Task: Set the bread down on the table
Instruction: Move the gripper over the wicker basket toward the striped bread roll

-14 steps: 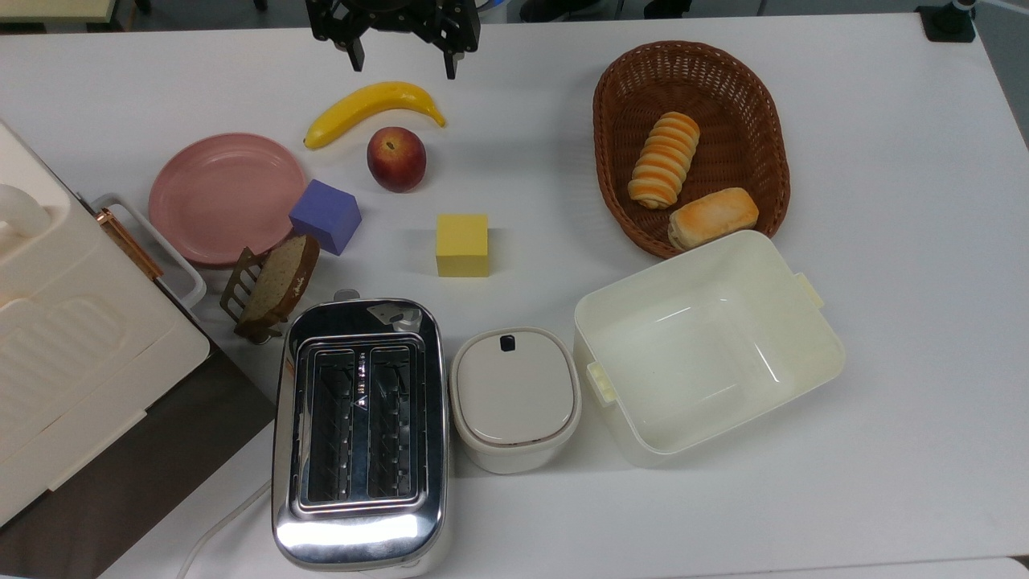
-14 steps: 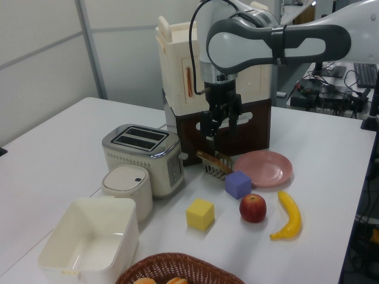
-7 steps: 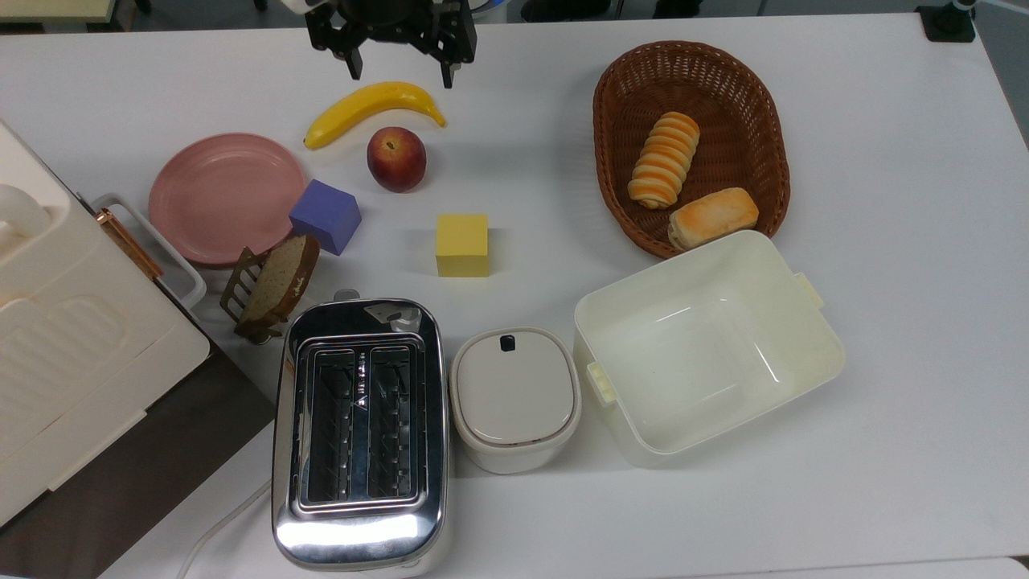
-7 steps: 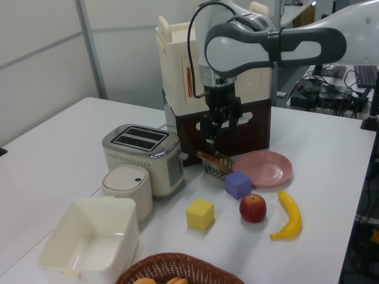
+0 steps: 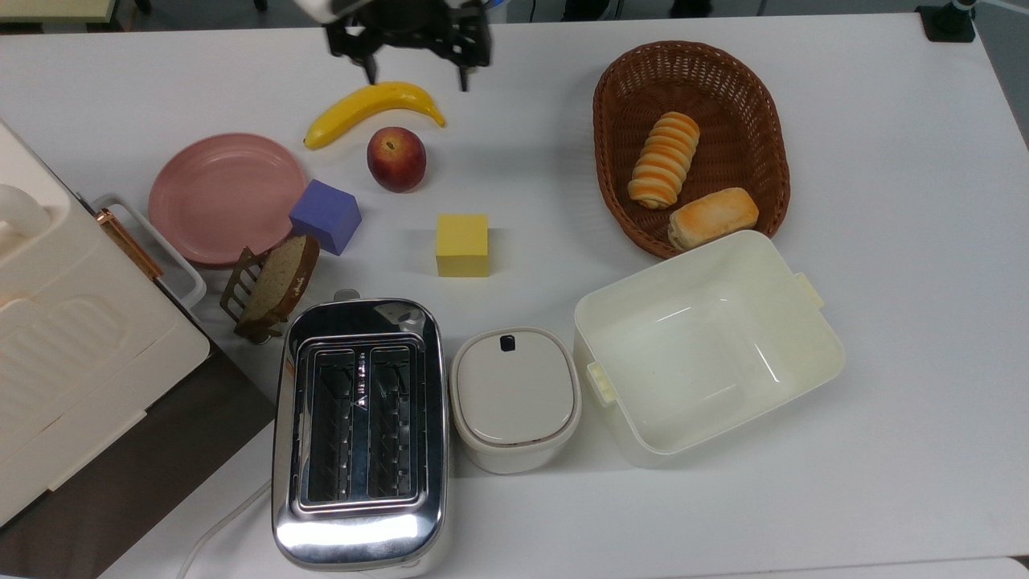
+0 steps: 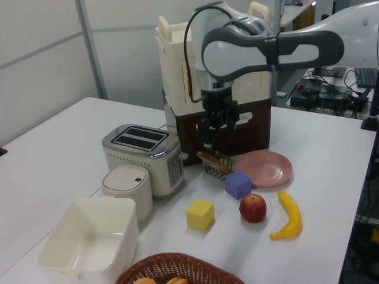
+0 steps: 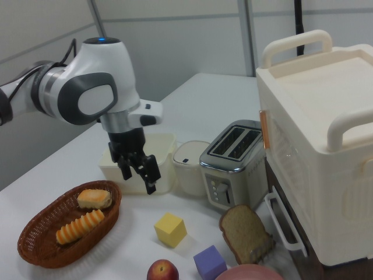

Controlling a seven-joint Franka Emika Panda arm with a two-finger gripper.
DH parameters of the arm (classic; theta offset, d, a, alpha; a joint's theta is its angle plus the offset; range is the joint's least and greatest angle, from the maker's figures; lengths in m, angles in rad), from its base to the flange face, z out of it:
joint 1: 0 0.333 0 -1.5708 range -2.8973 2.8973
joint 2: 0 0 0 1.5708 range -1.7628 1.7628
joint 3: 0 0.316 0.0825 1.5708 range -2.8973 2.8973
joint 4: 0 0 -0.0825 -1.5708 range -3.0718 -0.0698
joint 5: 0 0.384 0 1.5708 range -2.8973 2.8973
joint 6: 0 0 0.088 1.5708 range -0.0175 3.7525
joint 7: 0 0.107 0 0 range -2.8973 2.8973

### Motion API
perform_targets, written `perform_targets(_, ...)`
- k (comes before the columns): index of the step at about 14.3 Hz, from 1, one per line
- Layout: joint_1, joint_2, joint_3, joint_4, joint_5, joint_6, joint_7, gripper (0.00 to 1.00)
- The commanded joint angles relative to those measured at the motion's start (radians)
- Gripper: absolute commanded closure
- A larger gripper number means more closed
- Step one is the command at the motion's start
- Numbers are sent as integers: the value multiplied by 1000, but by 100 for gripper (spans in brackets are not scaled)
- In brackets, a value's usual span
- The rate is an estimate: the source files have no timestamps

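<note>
Top view: bread (image 5: 663, 160) far from gripper (image 5: 416, 80)

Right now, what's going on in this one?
A single robot arm hangs above the white table, its open gripper empty and poised near the banana. The bread, a striped spiral roll, lies in the wicker basket beside a smooth golden bun, untouched. Nothing has been picked up yet; putting the roll on the table is not yet begun.

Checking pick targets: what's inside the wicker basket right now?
Two items lie in the basket: the striped bread and a smooth golden bun, side by side. The weave directly beneath them is covered.
</note>
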State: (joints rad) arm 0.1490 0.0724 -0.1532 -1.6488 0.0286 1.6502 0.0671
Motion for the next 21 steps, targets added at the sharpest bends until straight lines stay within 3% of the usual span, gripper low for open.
perform_targets(1, 81, -32, 1, -62, -16, 68, 6, 0)
perform_targets(3, 95, -43, 38, -62, -7, 82, 6, 0)
perform_targets(5, 84, -45, 119, -65, -9, 129, 28, 0)
perform_targets(9, 119, -46, 214, -112, -45, 163, 225, 0)
perform_targets(11, 162, -51, 231, -153, -46, 166, 320, 0)
perform_targets(14, 260, -103, 219, -248, -47, 172, 390, 0)
perform_targets(18, 444, -117, 49, -315, -49, 204, 395, 0)
perform_targets(21, 452, -112, 34, -371, -46, 285, 422, 0)
